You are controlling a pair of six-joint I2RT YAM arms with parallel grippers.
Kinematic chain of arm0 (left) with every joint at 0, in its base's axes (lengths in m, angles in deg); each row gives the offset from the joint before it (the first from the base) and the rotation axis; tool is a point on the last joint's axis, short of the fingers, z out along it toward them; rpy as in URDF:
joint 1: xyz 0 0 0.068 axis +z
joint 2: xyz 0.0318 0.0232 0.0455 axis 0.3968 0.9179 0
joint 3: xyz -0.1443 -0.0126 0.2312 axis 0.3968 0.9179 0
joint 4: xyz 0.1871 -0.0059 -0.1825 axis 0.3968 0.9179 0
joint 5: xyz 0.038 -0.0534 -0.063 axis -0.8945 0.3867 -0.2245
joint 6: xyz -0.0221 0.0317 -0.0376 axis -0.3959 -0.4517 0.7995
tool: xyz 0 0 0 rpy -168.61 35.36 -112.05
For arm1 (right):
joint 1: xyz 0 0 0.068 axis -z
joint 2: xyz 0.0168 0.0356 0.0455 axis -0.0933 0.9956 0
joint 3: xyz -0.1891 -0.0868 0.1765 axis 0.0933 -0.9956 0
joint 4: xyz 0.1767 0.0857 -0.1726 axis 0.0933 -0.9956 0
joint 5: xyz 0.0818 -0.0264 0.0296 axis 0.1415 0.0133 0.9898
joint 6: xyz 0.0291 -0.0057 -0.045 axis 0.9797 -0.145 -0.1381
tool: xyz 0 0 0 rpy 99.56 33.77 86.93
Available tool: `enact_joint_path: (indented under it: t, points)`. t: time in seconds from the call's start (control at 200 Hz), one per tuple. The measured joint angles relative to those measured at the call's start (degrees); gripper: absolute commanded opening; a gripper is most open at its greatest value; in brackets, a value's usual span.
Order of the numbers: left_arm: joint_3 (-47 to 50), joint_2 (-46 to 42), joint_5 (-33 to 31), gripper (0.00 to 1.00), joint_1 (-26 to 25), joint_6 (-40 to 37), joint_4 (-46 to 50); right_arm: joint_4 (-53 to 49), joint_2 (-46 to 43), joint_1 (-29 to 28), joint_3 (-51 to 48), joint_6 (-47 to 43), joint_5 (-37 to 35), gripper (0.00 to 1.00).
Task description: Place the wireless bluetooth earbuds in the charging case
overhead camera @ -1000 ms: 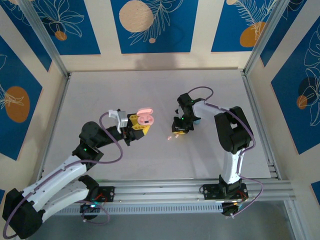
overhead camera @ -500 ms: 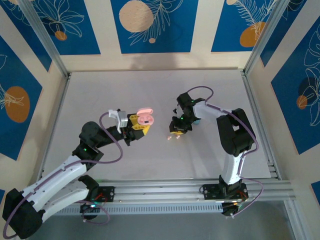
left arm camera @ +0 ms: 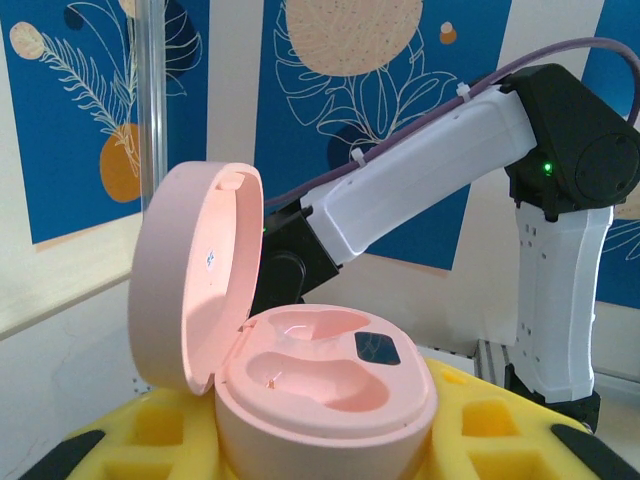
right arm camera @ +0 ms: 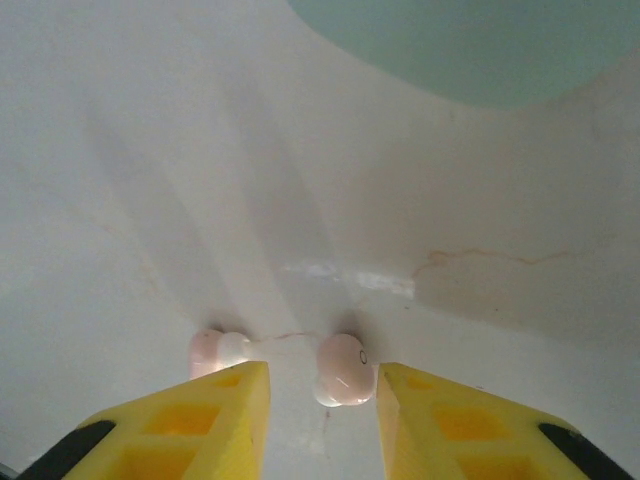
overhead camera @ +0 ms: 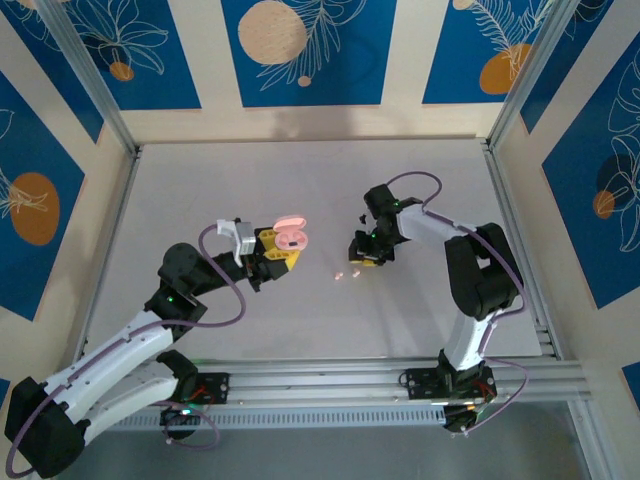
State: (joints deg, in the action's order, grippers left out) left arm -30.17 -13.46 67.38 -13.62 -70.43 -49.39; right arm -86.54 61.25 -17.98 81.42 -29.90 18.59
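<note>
My left gripper [overhead camera: 273,251] is shut on the pink charging case [overhead camera: 291,234] and holds it above the table. In the left wrist view the case [left arm camera: 320,385] sits between the yellow fingers [left arm camera: 480,425], lid up, both wells empty. Two pink earbuds lie on the table. One earbud [right arm camera: 343,370] rests between the fingers of my right gripper [right arm camera: 322,388], close to the right finger [right arm camera: 440,410] and clear of the left one. The other earbud [right arm camera: 215,350] lies just outside the left finger. From above, my right gripper [overhead camera: 363,257] is low over the buds [overhead camera: 342,274], jaws open.
A mint case [right arm camera: 470,45] lies on the table just beyond my right gripper. The right arm [left arm camera: 430,170] stands behind the pink case in the left wrist view. Aluminium frame posts and rails [overhead camera: 500,290] border the white table.
My right gripper's jaws have parted a little and the wrist has shifted slightly right over the pink buds. The left arm and the pink case have not moved.
</note>
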Motion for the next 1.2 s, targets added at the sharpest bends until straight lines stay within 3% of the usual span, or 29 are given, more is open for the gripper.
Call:
enact_joint_path:
  t: [0.765, 1.196]
  points:
    - [0.00, 0.00, 0.00, 0.25, 0.00, 0.02, 0.00, 2.64, 3.54, -2.19, -0.52, 0.24, 6.05, 0.28]
    - [0.00, 0.00, 0.00, 0.25, 0.00, 0.02, 0.00, 0.33, 7.21, -5.22, 4.94, 0.66, 2.10, 0.33]
